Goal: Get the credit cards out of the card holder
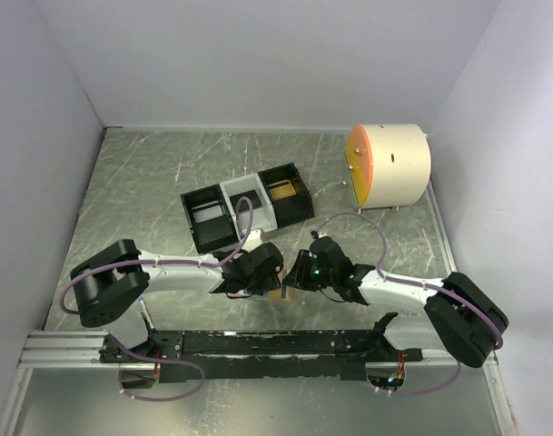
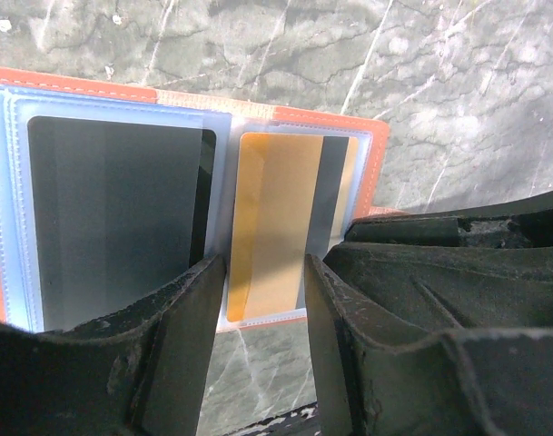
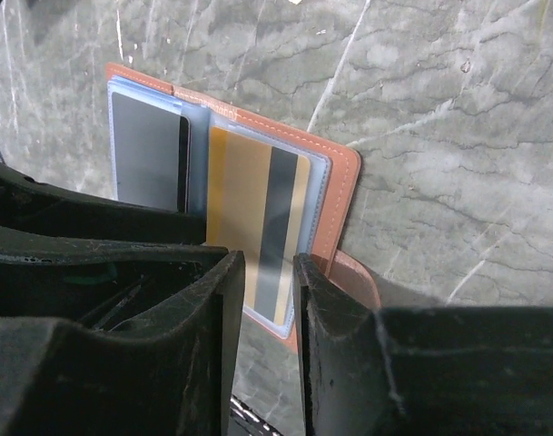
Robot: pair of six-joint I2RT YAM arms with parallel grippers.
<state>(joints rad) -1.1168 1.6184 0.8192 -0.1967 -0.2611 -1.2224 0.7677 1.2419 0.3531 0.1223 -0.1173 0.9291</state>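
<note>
Left claw (image 2: 264, 272) and right claw (image 3: 267, 272), both spread, frame the gold card (image 2: 276, 182), partly hidden from above.

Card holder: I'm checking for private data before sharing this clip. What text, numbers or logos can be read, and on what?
None readable.
The gold card shows only a dark stripe; no print shows on the dark grey card or the card holder.
</note>
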